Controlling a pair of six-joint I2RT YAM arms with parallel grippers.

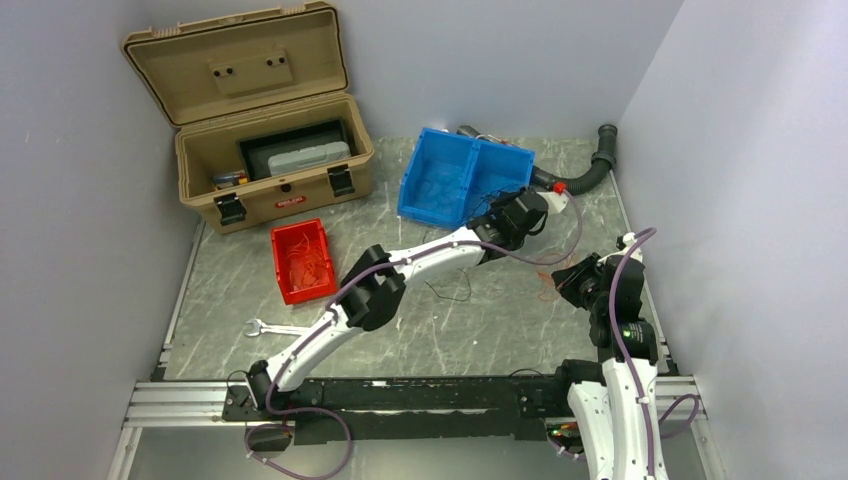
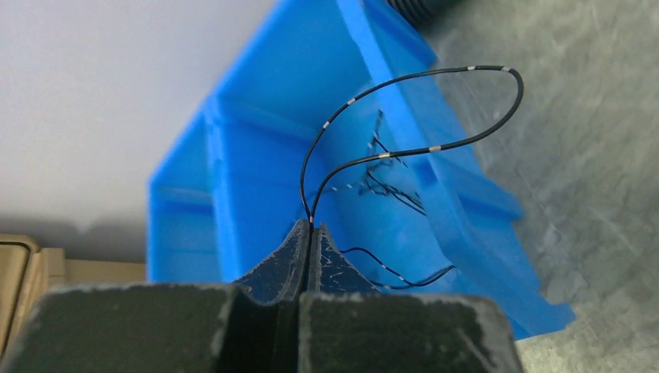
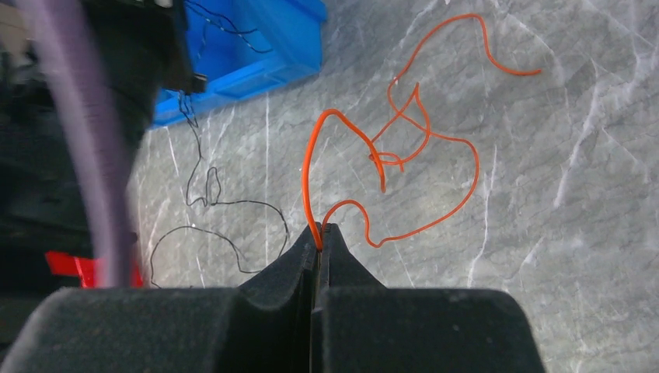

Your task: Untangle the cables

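Left wrist view has the left gripper [image 2: 311, 227] pressed together on a black wire [image 2: 435, 146], pinched at the very tips. Its loop arches over the blue bin [image 2: 256, 155], where loose black strands [image 2: 392, 183] lie in a tangle. Right wrist view shows the right gripper [image 3: 320, 231] pinching an orange wire [image 3: 435, 140] that sprawls in crossing loops on the table [image 3: 591, 116].

We see three risks. Both holds are slight, so a sharp tug could slip a wire free. A straight pull on the orange wire could draw its crossings into a knot. If the black loop is hooked into the strands below, lifting it would drag the whole bunch over the bin's rim.

Our count is two grippers, each holding one wire. The orange wire looks like one, though its crossings may hide a second. A thin black wire [image 3: 225, 203] also lies on the table near the left arm; we cannot tell whether it is separate or the tail of the held one. The strands in the bin are too fine to number. From above we count one red bin [image 1: 300, 262], one tan case [image 1: 270, 150] and one wrench [image 1: 270, 327]
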